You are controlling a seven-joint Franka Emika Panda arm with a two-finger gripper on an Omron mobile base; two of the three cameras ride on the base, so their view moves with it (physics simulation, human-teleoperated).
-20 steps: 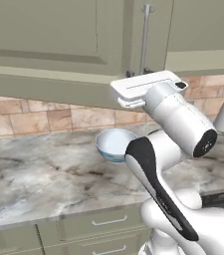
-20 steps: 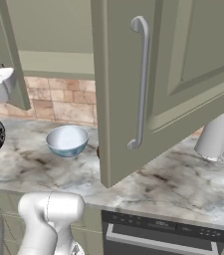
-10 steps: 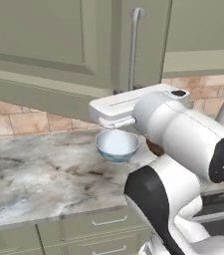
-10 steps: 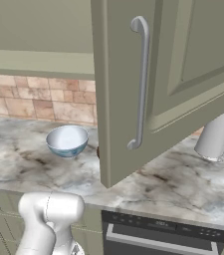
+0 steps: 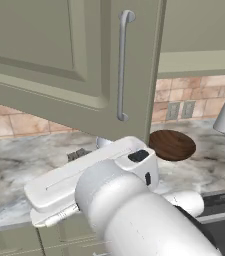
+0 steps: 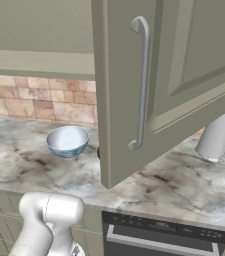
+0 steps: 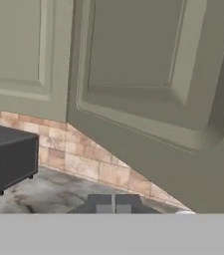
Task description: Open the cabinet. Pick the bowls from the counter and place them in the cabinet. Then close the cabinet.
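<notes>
Right base view: cabinet (image 6: pixel 184 75) door swung wide over surface (image 6: pixel 174 185); patterned white bowl (image 6: pixel 67 141) left of door edge; claw (image 7: pixel 113 205) shut, empty.

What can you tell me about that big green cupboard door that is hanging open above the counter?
The cabinet door is olive green with a matt painted look and a recessed panel framed by a raised border. A long vertical silver bar handle is fixed near its free edge, curving into the door at both ends. The door stands swung open, out over the marble-look counter, and its lower corner hides part of the brown wooden bowl in the right base view. Nothing is seen touching it.
</notes>
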